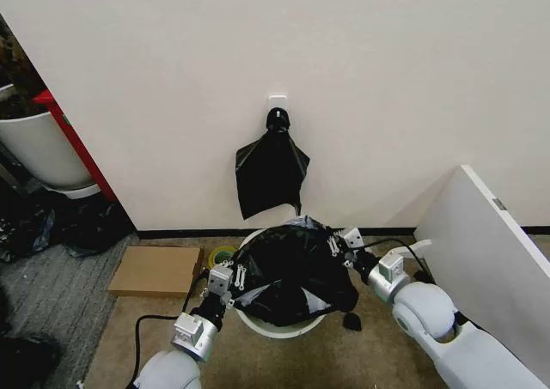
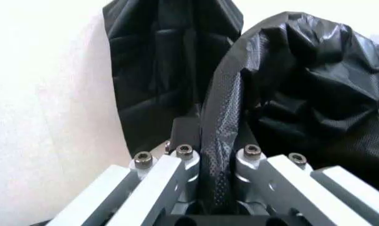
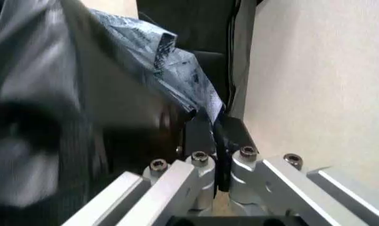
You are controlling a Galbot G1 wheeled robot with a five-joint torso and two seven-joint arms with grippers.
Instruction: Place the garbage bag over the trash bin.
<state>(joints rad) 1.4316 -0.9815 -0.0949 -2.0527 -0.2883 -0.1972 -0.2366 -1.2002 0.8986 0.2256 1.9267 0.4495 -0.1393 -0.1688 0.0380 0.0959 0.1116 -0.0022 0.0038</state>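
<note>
Head view has the garbage bag [image 1: 288,264] bunched over the trash bin [image 1: 279,327] by the wall, left gripper [image 1: 230,277] and right gripper [image 1: 337,241] at opposite sides, while both wrist views show each one pinching plastic [image 2: 217,141] [image 3: 202,101].

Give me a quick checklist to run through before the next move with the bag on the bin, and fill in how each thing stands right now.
1. Left gripper has the garbage bag: ok, a fold of film is pinched between its fingers.
2. Right gripper has the bag: ok, an edge of film runs between its closed fingers.
3. Grippers on opposite sides of the trash bin: ok, the left one sits at the bin's left, the right one at its right.
4. Bag over the bin mouth: ok, it is bunched across the top.
5. Bag edge pulled down over the rim: not ok, white rim shows bare at the front.
6. Hanging bunch of bags apart from the held bag: cannot tell.
</note>
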